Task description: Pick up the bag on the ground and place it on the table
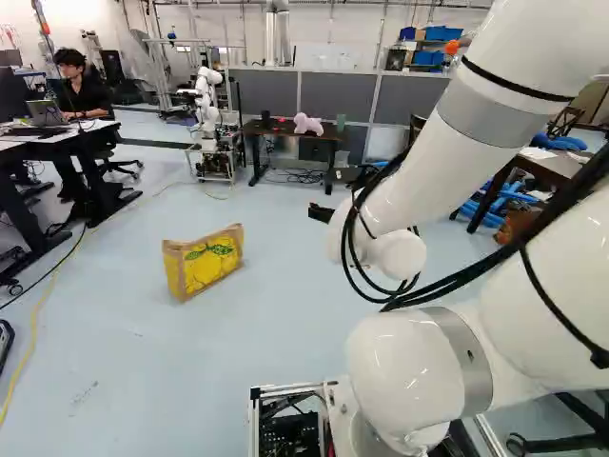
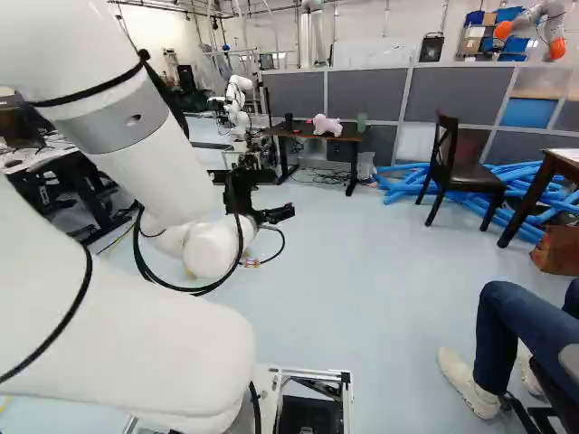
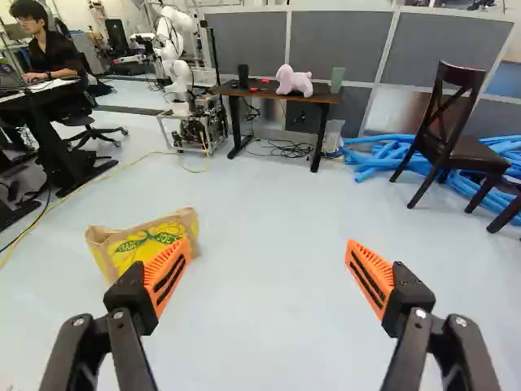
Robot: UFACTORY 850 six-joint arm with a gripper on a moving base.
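Wrist view showed my end effector [image 3: 269, 245] wide open and empty, the yellow bag [image 3: 134, 247] on the floor [image 3: 269, 326] beyond one finger, so I judged an uncorrected advance could topple it

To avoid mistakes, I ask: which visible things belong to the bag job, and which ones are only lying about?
For the job:
- yellow bag on the floor
- end effector
- far dark table, probably the target

Only lying about:
- pink toy on that table
- blue tubes
- dark chair
- another robot
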